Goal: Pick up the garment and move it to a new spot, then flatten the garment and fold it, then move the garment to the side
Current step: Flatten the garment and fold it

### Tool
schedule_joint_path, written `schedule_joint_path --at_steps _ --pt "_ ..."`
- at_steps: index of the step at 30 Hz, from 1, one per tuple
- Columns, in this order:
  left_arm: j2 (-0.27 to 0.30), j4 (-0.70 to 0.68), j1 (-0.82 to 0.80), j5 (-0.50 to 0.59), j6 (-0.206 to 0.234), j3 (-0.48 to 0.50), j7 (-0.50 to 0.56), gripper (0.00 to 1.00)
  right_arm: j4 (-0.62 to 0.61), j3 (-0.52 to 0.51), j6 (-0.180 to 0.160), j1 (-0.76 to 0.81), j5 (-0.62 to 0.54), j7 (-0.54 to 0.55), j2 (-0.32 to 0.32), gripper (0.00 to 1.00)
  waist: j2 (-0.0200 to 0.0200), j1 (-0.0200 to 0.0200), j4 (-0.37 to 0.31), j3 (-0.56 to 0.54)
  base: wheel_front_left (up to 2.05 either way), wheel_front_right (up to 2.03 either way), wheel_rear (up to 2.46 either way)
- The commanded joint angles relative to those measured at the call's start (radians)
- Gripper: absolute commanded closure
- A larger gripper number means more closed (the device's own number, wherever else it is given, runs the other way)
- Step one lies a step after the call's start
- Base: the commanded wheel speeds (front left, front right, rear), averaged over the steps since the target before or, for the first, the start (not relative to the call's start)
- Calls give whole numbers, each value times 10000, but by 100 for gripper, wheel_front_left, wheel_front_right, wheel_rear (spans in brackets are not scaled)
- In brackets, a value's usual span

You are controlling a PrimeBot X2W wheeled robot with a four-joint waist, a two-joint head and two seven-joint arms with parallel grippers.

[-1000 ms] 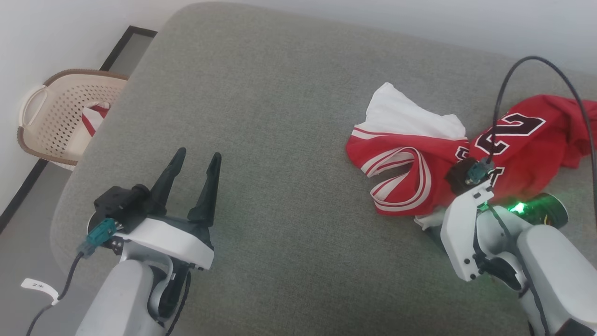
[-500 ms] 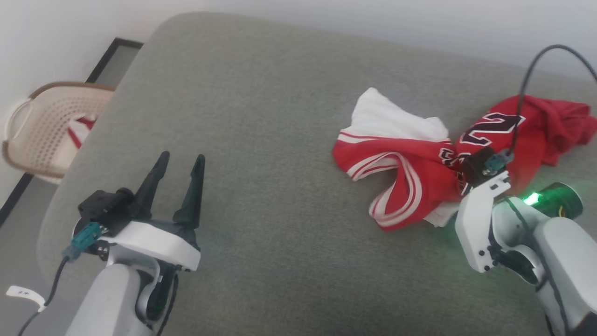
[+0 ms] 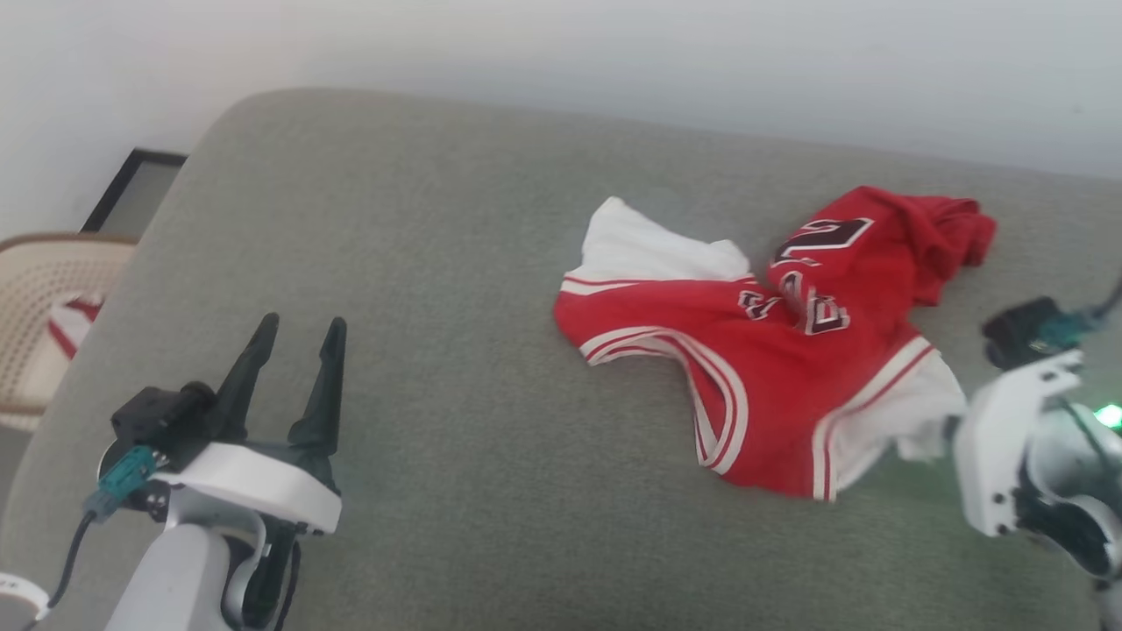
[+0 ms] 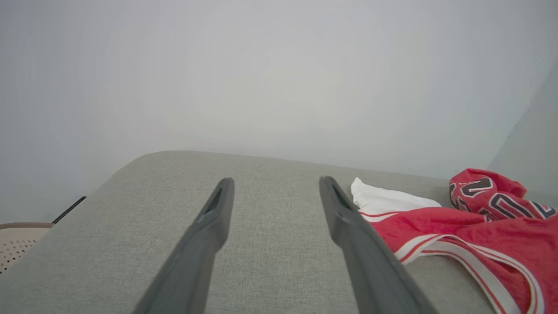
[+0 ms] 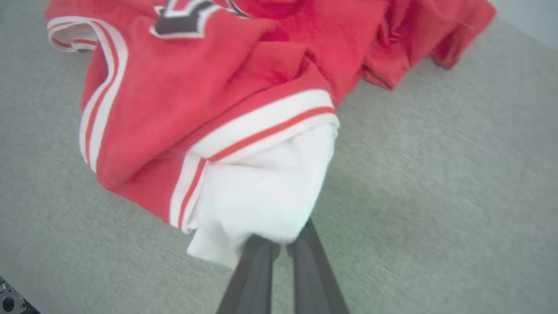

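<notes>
The garment point(image 3: 763, 368), a red jersey with white panels, striped trim and black numerals, lies crumpled on the right half of the grey cushion point(image 3: 438, 263). My right gripper point(image 5: 281, 244) is shut on the garment's white panel point(image 5: 261, 192), with its fingertips buried in the cloth. The right arm's white wrist point(image 3: 1008, 456) sits at the garment's near right corner, where that panel is drawn out toward it. Far to the left, my left gripper point(image 3: 301, 322) hovers open over bare cushion and holds nothing. In the left wrist view the garment point(image 4: 471, 231) lies beyond the right finger of the left gripper point(image 4: 277, 181).
A cream perforated basket point(image 3: 35, 289) stands on the floor off the cushion's left edge, with a white cloth with red stripes point(image 3: 70, 320) inside. A pale wall runs behind the cushion. Bare cushion stretches between the left gripper and the garment.
My right gripper has closed on the white panel and pulled it toward the near right, stretching the garment out. The head view has shifted. The left gripper keeps its open pose.
</notes>
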Motion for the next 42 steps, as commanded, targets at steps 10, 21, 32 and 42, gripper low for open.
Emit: schedule_joint_path --at_steps 10,21,32,42 --pt "236 -105 446 30 50 199 -50 0 532 -1791 1 983 -98 -14 -51 100 0 0 -584 -403 0 0 0" --pt "308 -181 379 17 75 84 -45 0 2181 -3243 1 745 -575 -162 -568 100 0 0 -583 -327 0 0 0" --pt "329 -173 249 -23 70 -138 90 0 3959 -2902 1 134 -739 -568 -194 100 0 0 -445 -208 0 0 0" --pt "499 -157 183 -65 90 -251 341 0 5225 -2419 1 -680 -615 -1172 -50 0 0 0 -675 -429 0 0 0"
